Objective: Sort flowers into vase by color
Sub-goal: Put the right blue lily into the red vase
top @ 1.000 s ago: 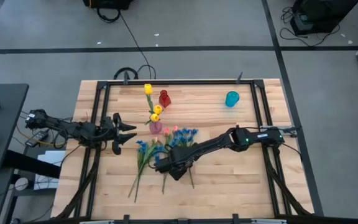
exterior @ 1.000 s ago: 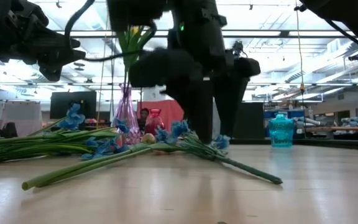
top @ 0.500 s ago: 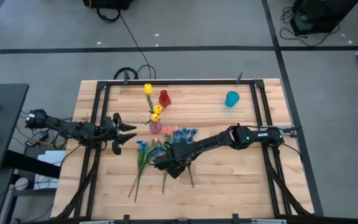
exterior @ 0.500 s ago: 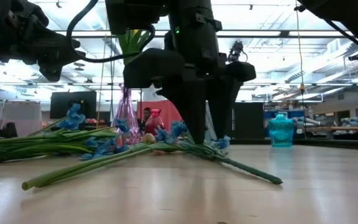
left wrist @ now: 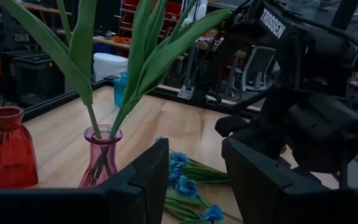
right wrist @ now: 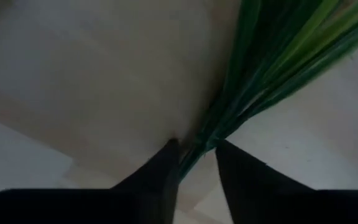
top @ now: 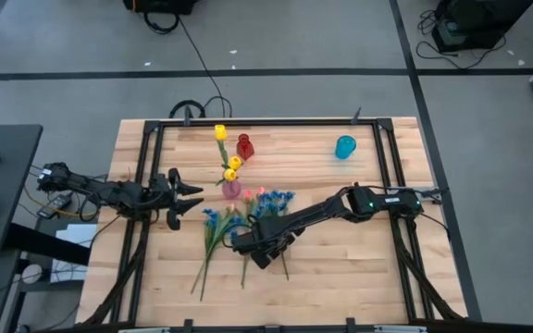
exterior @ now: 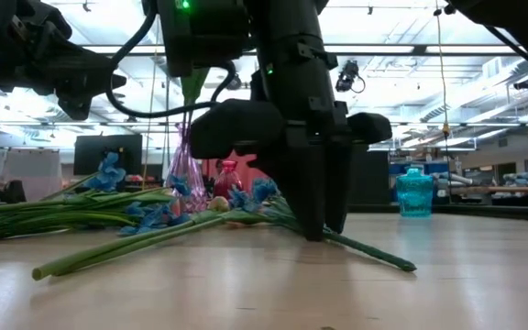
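Now, change: the right gripper (top: pixel 259 248) has dropped lower over the loose flowers (top: pixel 239 227) than it stood a second ago, and its 2 fingers (right wrist: pixel 160 171) have drawn in from wide apart to a narrow gap around green stems (right wrist: pixel 229 121) against the wood.
Grip state: fingers bracket the stems, which run into the gap; whether they already pinch firmly I cannot tell.
Meaning for task: this looks like the pick-up step for another stem, with lifting and carrying to a vase yet to come.
Flowers' place: blue sprays (exterior: pixel 246 197) and pink buds (top: pixel 253 195) lie in a fan mid-table, just in front of the pink vase (top: pixel 232 189).
Sorted so far: 3 yellow tulips (top: pixel 220 132) stand in the pink vase; the red vase (top: pixel 245 146) and blue vase (top: pixel 344 147) look unfilled.
Left gripper (top: pixel 185 198): waits at the table's left, fingers (left wrist: pixel 148 174) part open, holding nothing.
In the way: stems overlap in a bundle, so more than 1 may come up together; the pink vase's tall leaves (left wrist: pixel 135 56) stand close to the carrying path.
Table (top: pixel 340 268): bare wood elsewhere.
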